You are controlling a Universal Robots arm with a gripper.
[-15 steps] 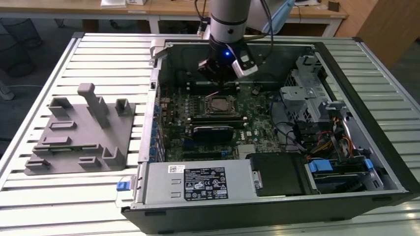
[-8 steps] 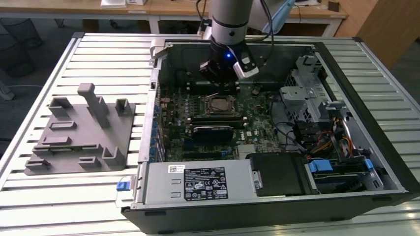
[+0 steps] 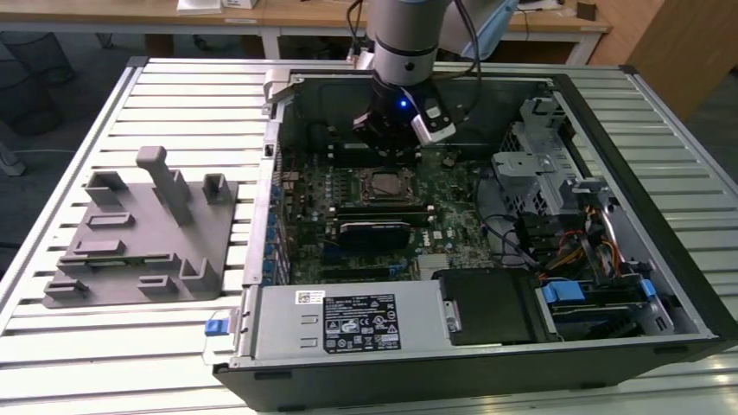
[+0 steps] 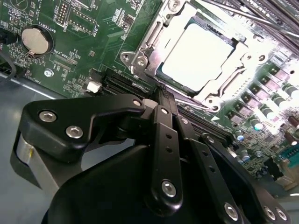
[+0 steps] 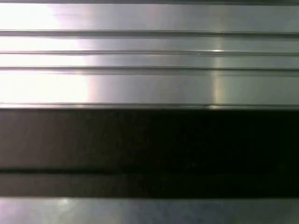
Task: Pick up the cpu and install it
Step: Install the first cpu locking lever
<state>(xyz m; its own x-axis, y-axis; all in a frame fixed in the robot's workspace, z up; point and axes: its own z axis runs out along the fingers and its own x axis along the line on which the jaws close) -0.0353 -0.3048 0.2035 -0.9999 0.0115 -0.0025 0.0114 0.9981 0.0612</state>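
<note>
A ribbed aluminium table [image 3: 138,95] carries an open black computer case [image 3: 680,285] lying on its side, seen from the near edge in the exterior view. Nearest, at 6 o'clock inside the case, sits the grey power supply [image 3: 346,320], with a black drive bay [image 3: 490,303] beside it and blue-clipped cables [image 3: 565,290] toward 4 o'clock. At 9 o'clock, outside the case on the table, rests a grey plastic holder block [image 3: 138,238] with upright posts. The green motherboard [image 3: 346,199] fills the middle of the case, and the cpu [image 3: 385,183] lies flat in its square metal-framed socket [image 3: 359,184] at the board's centre; in the second wrist view the cpu [image 4: 198,53] shows as a bright square inside the socket frame [image 4: 140,60], with a round coin battery [image 4: 35,39] on the board well apart from it. The gripper [image 3: 392,147] hangs just above and beyond the socket, toward 12 o'clock, and in the second wrist view its black linkages [image 4: 163,140] converge toward the socket's edge, and the jaws are pressed together with nothing between them. Farther back, wooden desks [image 3: 300,17] stand across the room.
</note>
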